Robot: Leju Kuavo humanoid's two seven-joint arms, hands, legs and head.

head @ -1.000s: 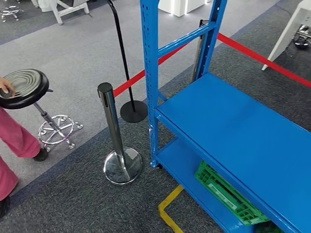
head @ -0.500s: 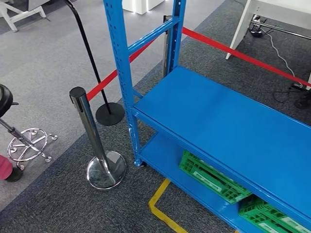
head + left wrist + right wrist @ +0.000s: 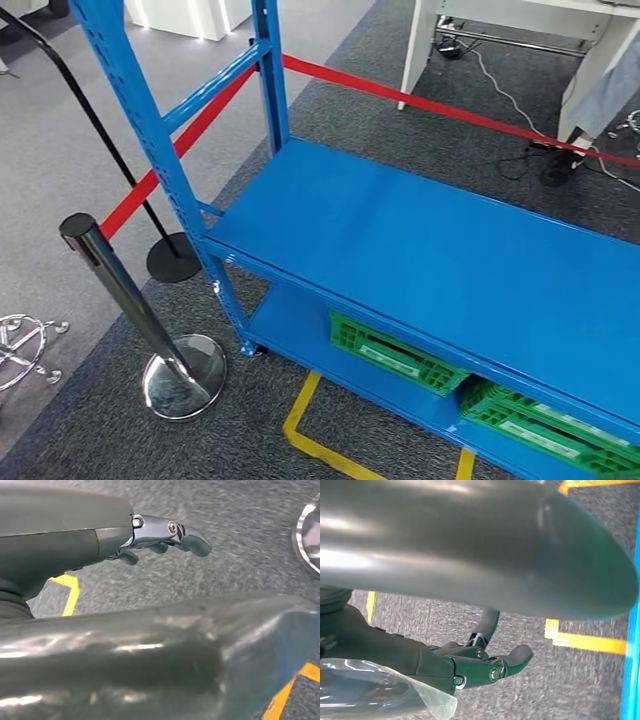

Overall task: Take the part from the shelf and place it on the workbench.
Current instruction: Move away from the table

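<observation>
Over grey carpet both wrist views show the left hand (image 3: pixel 158 535) and right hand (image 3: pixel 482 665) loosely spread, empty.

Shelf (image 3: pixel 423 250): painted metal, smooth blue, soft sheen. Crates (image 3: pixel 392 352) on its lower level, toward 5 o'clock: green moulded plastic, ribbed, matt. Barrier post (image 3: pixel 124 292) at 8 o'clock: polished metal, mirror-bright base. Barrier tape (image 3: pixel 423 103): red woven cloth, matt. Floor (image 3: pixel 98 420): grey carpet, rough pile, with glossy yellow tape lines (image 3: pixel 302 430). Left hand (image 3: pixel 166 535): fingers of bright metal and dark matt plastic.
</observation>
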